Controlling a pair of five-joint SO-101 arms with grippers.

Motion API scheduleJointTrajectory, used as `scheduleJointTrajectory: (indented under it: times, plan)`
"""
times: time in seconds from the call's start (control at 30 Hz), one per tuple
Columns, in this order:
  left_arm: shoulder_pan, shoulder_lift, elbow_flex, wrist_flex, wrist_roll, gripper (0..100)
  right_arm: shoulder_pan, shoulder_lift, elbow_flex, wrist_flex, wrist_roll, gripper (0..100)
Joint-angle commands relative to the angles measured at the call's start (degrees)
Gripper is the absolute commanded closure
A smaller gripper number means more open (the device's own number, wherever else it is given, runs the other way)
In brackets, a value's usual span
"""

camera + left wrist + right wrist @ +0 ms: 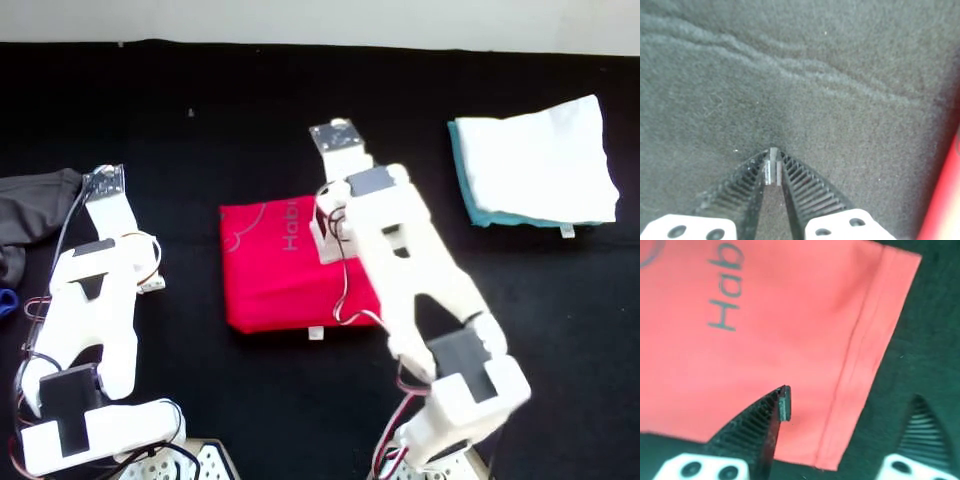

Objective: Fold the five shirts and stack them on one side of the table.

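A folded red shirt [285,270] lies flat in the middle of the black table. My right gripper [850,400] hangs open just above the shirt's hemmed edge [860,355]: one finger [775,405] is over the red cloth, the other [917,415] over the black table beside it. In the high view the right arm [400,260] covers the shirt's right part. My left gripper [772,160] is shut on nothing, low over bare black cloth, with a sliver of the red shirt [947,200] at the side. The left arm [95,290] stands left of the shirt.
A folded white shirt [540,155] lies on a folded teal one [470,205] at the back right. A crumpled dark grey shirt [35,205] sits at the left edge, with a bit of blue cloth [6,300] below it. Black table [220,110] lies open at the back.
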Motion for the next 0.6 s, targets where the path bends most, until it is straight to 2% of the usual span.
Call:
scheduleJointTrajectory:
  times: [0.0, 0.3, 0.37, 0.47, 0.57]
  plan:
    - [0.3, -1.3, -0.3, -1.2, -0.1, 99, 0.2, 4.2, -3.8, -2.3, -2.6, 62.2]
    - [0.3, -1.3, -0.3, -1.2, -0.1, 99, 0.1, 21.0, -16.8, -1.7, -2.7, 63.2]
    - [0.3, -1.3, -0.3, -1.2, -0.1, 99, 0.1, 23.5, -18.9, 0.6, -2.5, 72.8]
    - [0.3, -1.3, -0.3, -1.2, -0.1, 99, 0.2, 26.2, -21.5, 2.9, -2.5, 99.2]
    - [0.3, -1.3, -0.3, -1.2, -0.1, 99, 1.5, 27.0, -22.9, 4.6, -2.5, 96.4]
